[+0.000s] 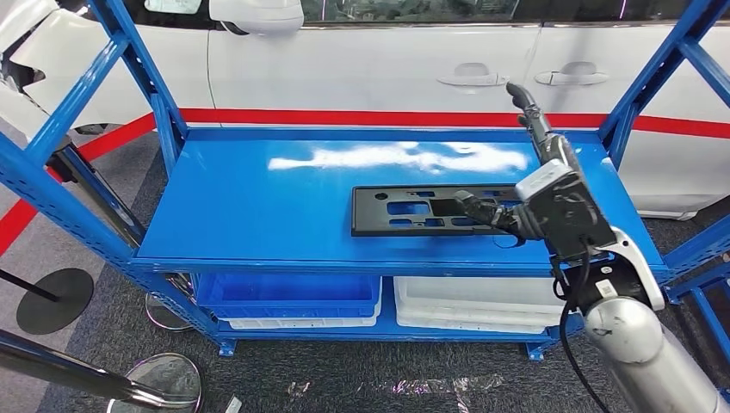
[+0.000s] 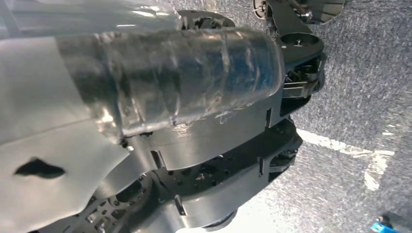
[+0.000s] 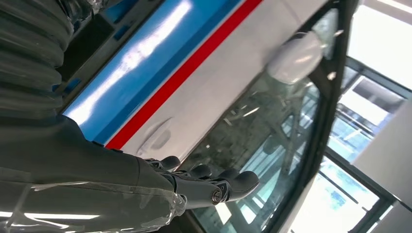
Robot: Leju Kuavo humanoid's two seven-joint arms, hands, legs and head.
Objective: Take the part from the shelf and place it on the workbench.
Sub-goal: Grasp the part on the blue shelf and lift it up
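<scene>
Part: flat black rectangular plastic panel with cut-outs (image 1: 413, 211), lying on the glossy blue metal shelf top (image 1: 258, 206), long axis running left–right. Right hand (image 1: 525, 185) is moving over its right end, thumb raised, fingers (image 3: 228, 182) extended; grasp cannot be told. Behind stands a white car (image 1: 387, 60). No legible writing.

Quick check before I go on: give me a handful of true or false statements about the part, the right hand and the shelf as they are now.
1. The black part lies flat on the blue shelf top. True.
2. The right hand is at the part's right end, dark fingers reaching over it. True.
3. The part is lifted clear of the shelf. False: it lies on the shelf.
4. A red bin sits under the shelf top. False: a blue bin and a white bin sit there.
5. A white car stands behind the shelf. True.
</scene>
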